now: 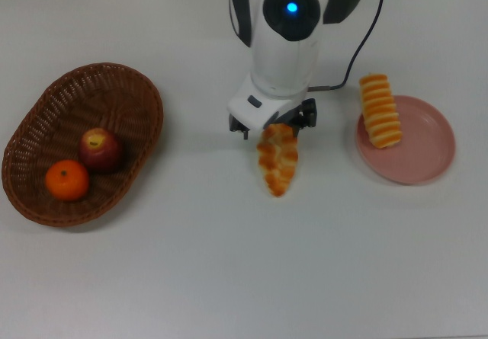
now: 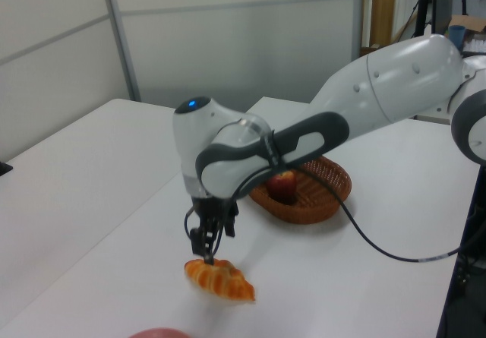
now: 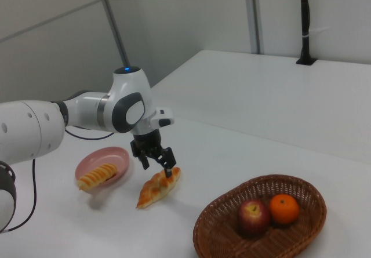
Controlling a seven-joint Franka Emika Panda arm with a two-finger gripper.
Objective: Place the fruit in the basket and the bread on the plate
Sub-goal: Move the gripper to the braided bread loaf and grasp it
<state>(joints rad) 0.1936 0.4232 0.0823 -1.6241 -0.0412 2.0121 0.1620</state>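
The white tabletop (image 1: 229, 278) carries everything. The top view hides the hand (image 1: 272, 126) under the white robot arm (image 1: 284, 42); the right view shows its two dark fingers (image 3: 169, 157) spread wide, straddling one end of the golden-brown braided, pointed loaf (image 3: 156, 186), with no clear grip visible. The left view sets the fingertips at the loaf's upper end. Well away from the hand, on the top view's left, sits the large oval brown woven wicker basket (image 1: 46, 103), holding the dark red apple with a yellowish top (image 1: 98, 148) and the smooth bright orange mandarin (image 1: 65, 180), side by side. Near the hand, on the top view's right, lies the round shallow pink plate (image 1: 427, 156); the ridged orange-and-cream striped roll (image 1: 379, 110) rests partly on it, one end overhanging the rim.
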